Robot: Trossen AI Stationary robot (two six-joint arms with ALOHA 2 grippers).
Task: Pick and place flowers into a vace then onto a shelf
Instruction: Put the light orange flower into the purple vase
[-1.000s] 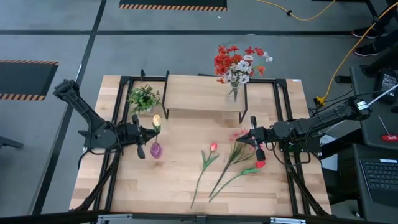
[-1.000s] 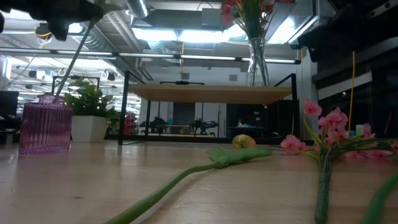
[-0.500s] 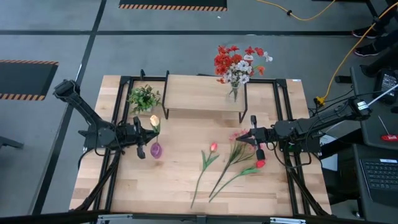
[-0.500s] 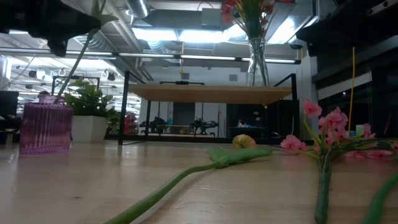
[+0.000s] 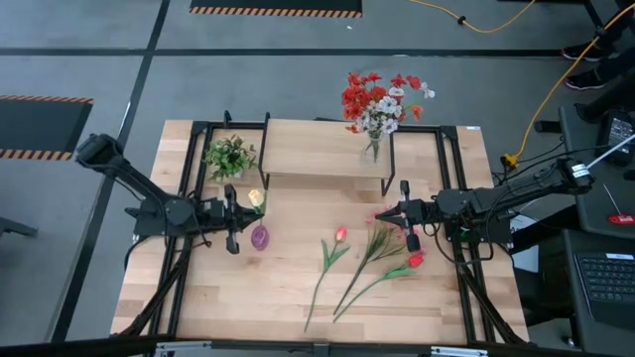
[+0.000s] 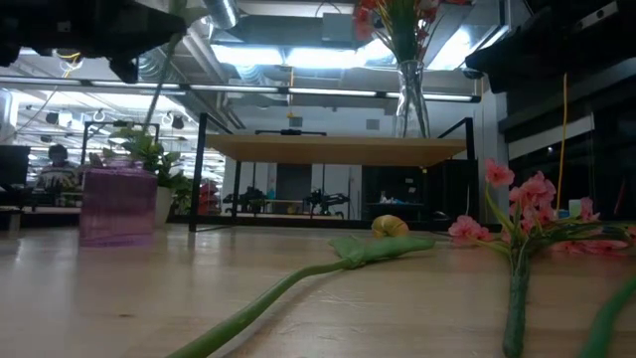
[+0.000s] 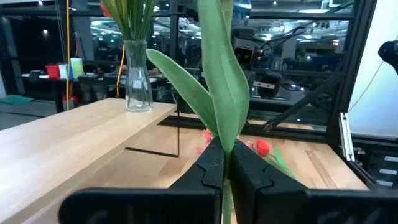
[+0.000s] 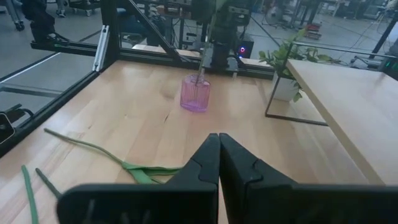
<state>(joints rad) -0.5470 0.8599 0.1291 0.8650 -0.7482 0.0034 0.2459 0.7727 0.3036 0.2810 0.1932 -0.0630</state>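
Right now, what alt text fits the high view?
The left gripper holds a yellow tulip with its stem in the ribbed purple glass vase; the right gripper hovers shut over the pink spray on the table.

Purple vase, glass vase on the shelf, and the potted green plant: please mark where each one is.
purple vase (image 8: 195, 94), right wrist view, on its ribbed side.
glass vase (image 7: 138, 93), left wrist view, on its clear body.
potted green plant (image 5: 229, 157), high view, on its leaves.

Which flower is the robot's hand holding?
The yellow tulip, pinched in the left hand with its stem in the purple vase. The other loose flowers lie flat on the table.
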